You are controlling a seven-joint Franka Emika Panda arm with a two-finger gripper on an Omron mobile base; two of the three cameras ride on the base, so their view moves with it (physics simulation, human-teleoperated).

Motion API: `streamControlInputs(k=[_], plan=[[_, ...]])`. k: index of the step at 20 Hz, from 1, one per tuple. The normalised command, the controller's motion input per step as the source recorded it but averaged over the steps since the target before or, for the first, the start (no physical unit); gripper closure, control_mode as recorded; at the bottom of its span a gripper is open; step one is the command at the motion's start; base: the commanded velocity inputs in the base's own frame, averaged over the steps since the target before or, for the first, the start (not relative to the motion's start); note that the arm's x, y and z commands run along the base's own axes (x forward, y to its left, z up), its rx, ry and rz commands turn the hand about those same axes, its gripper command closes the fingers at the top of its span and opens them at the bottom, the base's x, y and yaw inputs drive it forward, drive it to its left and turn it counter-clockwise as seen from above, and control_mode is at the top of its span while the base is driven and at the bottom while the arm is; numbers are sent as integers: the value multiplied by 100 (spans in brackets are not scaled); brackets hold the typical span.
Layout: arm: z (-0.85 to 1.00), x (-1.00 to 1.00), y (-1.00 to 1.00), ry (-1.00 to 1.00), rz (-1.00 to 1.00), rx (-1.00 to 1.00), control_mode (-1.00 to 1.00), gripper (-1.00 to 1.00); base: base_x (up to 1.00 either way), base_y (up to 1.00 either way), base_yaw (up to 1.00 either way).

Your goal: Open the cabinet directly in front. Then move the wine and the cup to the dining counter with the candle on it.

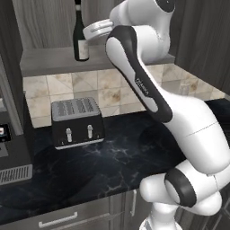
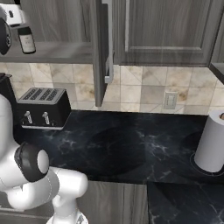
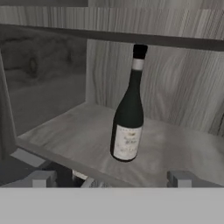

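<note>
The dark glass wine bottle [image 3: 127,118] stands upright inside the open grey-brown wooden cabinet [image 3: 183,87], at 12 o'clock from the spread two-finger gripper [image 3: 109,178], untouched; its neck is cut off in the left base view.

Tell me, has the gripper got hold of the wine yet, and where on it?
Nothing is held. The gripper is open, its fingertips short of the wine, which stands upright and untouched on the floor of the open cabinet.
</note>
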Motion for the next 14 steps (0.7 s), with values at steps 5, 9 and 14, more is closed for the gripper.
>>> streamControlInputs(k=[5,9,14], plan=[[0,11,0,-2,-15,0,-100,-100,0,0,0],[0,16,8,0,-7,0,-100,-100,0,0,0],[0,22,11,0,-2,0,-100,-100,0,0,0]])
